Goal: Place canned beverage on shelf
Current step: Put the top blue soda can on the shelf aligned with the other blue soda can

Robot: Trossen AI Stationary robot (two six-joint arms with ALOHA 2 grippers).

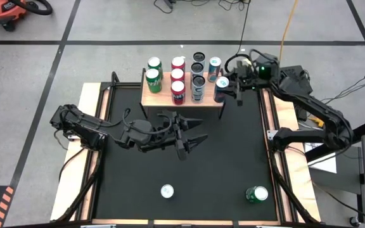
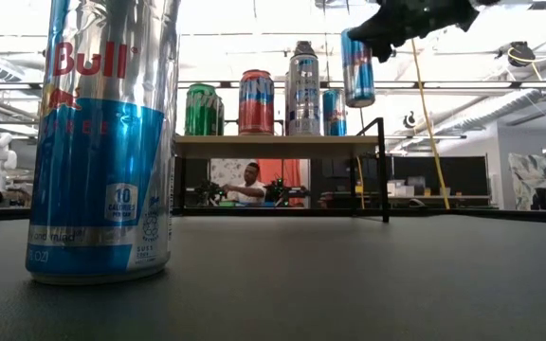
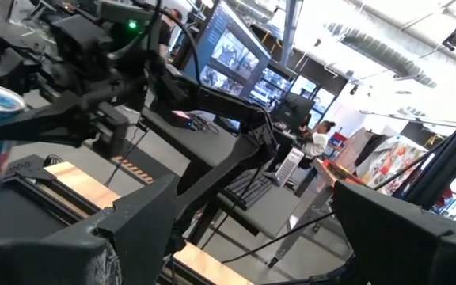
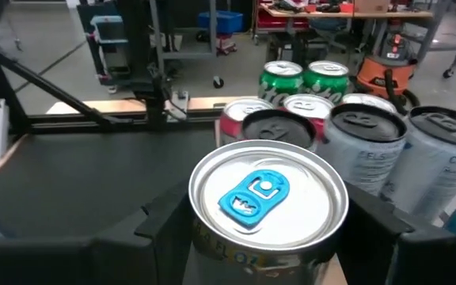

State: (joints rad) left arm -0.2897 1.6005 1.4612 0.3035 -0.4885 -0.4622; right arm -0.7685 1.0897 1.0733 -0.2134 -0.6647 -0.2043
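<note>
**Can held over the shelf's right end**

At the table's (image 1: 233, 158) near edge stand two loose cans: a blue-and-silver one (image 1: 167, 191) at about 6 o'clock, a green one (image 1: 256, 194) at about 5 o'clock, close to the right rim. Between them and the shelf the black top lies bare, wide room across the middle.

The left gripper (image 1: 192, 135) hovers near table centre, fingers spread apart and holding nothing (its arm reaches in from 9 o'clock).

Farther back, at 12 o'clock, the shelf (image 1: 160, 98) sits against the far edge. Nine cans crowd its board in rows: green at the left, red next, then dark-topped silver ones, a teal-topped can at the back right. Bare wood shows along the front-left strip.

The right gripper (image 1: 228, 85) is clamped on the held can (image 2: 357, 68) from both sides; that can hangs upright in the air above the shelf's right front corner, just beside the silver cans, its base clear of the board in the low view. In the right wrist view its blue tab (image 4: 253, 196) faces up.
</note>
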